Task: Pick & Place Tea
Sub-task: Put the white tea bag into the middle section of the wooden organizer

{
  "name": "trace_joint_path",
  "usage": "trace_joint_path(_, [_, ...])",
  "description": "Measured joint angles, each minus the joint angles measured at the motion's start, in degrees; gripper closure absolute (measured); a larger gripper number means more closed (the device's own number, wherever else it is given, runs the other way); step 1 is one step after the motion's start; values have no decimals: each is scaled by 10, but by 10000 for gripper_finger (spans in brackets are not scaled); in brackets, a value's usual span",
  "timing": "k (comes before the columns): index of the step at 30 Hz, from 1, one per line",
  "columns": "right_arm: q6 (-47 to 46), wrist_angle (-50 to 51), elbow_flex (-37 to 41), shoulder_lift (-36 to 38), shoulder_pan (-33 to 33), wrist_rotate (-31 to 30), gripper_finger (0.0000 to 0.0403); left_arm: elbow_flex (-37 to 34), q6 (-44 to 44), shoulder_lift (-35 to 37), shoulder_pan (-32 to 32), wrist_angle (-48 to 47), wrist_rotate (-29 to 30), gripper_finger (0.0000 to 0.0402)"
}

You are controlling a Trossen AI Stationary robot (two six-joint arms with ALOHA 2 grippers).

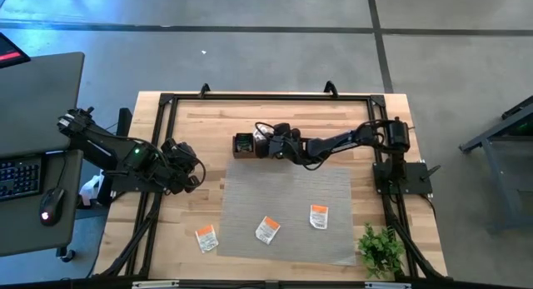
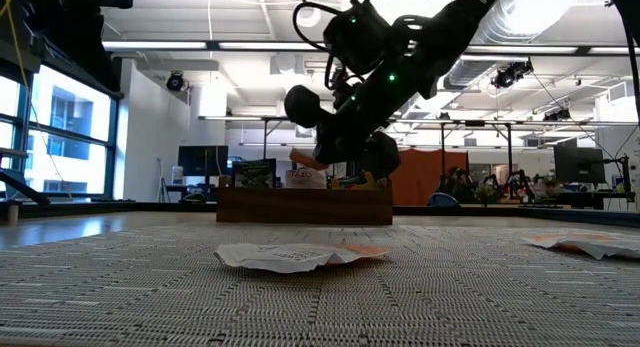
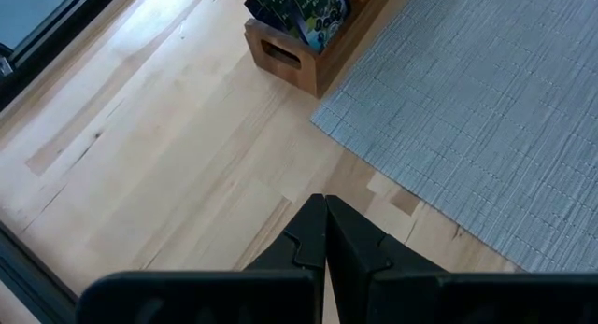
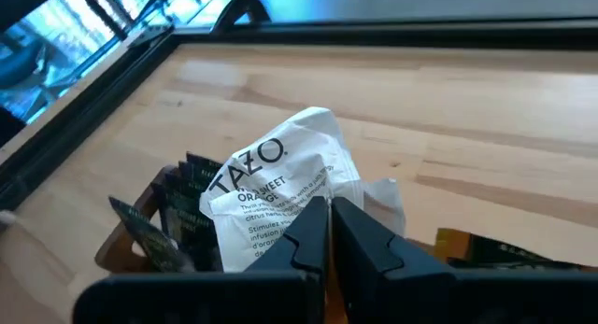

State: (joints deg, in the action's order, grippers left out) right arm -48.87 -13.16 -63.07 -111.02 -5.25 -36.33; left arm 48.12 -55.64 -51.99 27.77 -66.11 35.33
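Note:
My right gripper [image 4: 327, 217] is over the brown wooden box [image 1: 243, 145] at the mat's far edge, shut on a white-and-orange tea sachet [image 4: 271, 179]. Black sachets [image 4: 163, 221] stand in one end of the box, and a yellow-brown one [image 4: 486, 247] lies at the other end. Two more white-and-orange sachets [image 1: 206, 237] [image 1: 266, 229] [image 1: 318, 216] lie flat on the grey mat [image 1: 287, 189], and a third on the bare wood just left of it. My left gripper [image 1: 187, 168] waits shut over the bare wood at the table's left side, well away from the box [image 3: 299, 53]. My right gripper pinches the crumpled white-and-orange sachet between its two fingers at the edge nearest the gripper [image 4: 280, 238]. The sachet sticks out beyond the fingertips, over the box's compartments. The fingers hide the place of contact, and I cannot tell whether the sachet touches the box.
A small green plant [image 1: 381, 249] stands at the table's near right corner. A black frame [image 1: 266, 96] runs round the tabletop. A side desk with a keyboard [image 1: 18, 174] and mouse [image 1: 50, 206] is beyond the left edge.

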Motion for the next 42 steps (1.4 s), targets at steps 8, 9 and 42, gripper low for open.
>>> trace_joint_path(8, [24,-10,0,0,-21,52,394,0,3,0,0,0,-1,401])
trace_joint_path(9, [31,-8,0,0,-23,52,389,0,3,0,0,0,-1,401])
trace_joint_path(42, [443,233,-158,0,-63,186,235,0,12,0,0,1,-4,401])
